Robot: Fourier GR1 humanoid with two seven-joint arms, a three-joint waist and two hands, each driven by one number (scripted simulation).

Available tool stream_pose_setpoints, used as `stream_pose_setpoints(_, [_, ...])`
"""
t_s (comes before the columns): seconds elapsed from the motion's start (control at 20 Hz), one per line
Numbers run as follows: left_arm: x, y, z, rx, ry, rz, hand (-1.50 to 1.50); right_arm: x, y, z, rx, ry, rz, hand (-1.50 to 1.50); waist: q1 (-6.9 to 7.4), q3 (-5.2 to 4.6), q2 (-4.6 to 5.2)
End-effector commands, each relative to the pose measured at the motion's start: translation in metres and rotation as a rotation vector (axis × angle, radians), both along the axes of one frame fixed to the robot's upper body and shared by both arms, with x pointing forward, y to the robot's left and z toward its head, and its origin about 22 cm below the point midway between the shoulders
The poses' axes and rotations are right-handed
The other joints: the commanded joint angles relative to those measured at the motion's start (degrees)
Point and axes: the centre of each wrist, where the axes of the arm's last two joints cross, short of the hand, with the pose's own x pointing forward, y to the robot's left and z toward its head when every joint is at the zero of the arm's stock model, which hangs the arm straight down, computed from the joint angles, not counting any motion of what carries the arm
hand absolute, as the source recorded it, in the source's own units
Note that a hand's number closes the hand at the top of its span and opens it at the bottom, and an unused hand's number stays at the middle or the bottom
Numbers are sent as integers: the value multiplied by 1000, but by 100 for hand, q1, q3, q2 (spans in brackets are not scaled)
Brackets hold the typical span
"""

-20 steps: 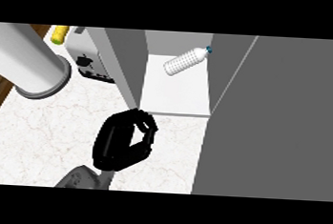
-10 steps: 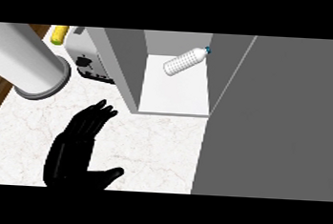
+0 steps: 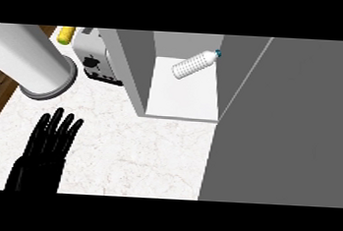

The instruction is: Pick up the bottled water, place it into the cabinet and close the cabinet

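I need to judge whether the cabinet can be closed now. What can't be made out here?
- Right hand: in no part of the head view.
- Left hand: wrist cut off at the lower edge.
- Bottled water: label too small.

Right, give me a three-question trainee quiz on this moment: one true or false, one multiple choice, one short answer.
1. True or false: the bottled water lies on its side inside the cabinet.
2. The left hand is: A) curled round the bottle, B) open with straight fingers over the counter, C) pushing the cabinet door.
3. Which task step is not yet done?

Key: 1 true. 2 B. 3 closing the cabinet; its door stands open.
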Motion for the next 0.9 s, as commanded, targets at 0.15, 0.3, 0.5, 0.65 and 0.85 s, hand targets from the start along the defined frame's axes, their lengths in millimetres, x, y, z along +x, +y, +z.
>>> stream_pose_setpoints(0.15, [-9,35,10,0,0,-7,-150,-2,19,39,-69,-134,164,150,161,-32,32])
stream_pose_setpoints(0.3, [-15,47,15,9,-12,-9,-150,-4,27,35,19,-61,135,150,266,-30,59])
stream_pose_setpoints(0.5, [-19,55,20,4,-22,-35,-150,-3,36,32,159,-29,130,150,383,-18,115])
stream_pose_setpoints(0.65, [-20,57,24,-11,-21,-54,-150,-1,40,25,141,-22,162,150,466,-25,128])
stream_pose_setpoints(0.85, [-22,68,24,11,-27,-80,-150,6,38,24,106,-32,168,150,673,-42,204])
